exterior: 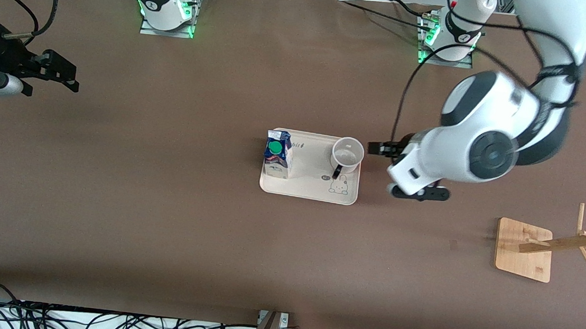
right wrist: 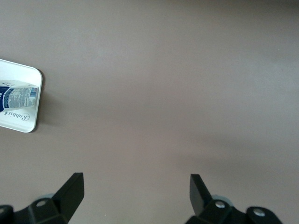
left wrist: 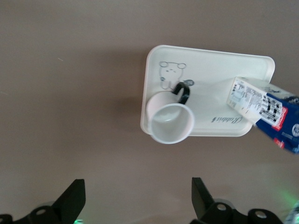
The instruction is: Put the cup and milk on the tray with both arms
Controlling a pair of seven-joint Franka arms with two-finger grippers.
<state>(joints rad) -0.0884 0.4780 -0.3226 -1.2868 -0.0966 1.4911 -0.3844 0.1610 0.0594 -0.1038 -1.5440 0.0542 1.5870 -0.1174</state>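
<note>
The cream tray [exterior: 308, 186] lies mid-table. On it the white cup [exterior: 347, 153] stands upright at the end toward the left arm, its black handle turned toward the front camera. The blue and white milk [exterior: 278, 155] with a green cap stands at the tray's other end. My left gripper [exterior: 382, 168] hovers open beside the tray, high above the table and holding nothing. The left wrist view shows the left gripper [left wrist: 138, 196] with the cup [left wrist: 169, 122], milk [left wrist: 266, 109] and tray [left wrist: 215, 70] ahead. My right gripper [exterior: 70, 75] waits open at the right arm's end of the table. In the right wrist view the right gripper [right wrist: 137, 191] is over bare table, with a tray [right wrist: 23, 123] corner and the milk [right wrist: 16, 95] at the edge.
A wooden rack [exterior: 524, 248] with a square base and slanted pegs stands toward the left arm's end, nearer the front camera than the tray. Cables [exterior: 99, 322] lie along the table's front edge. Brown tabletop surrounds the tray.
</note>
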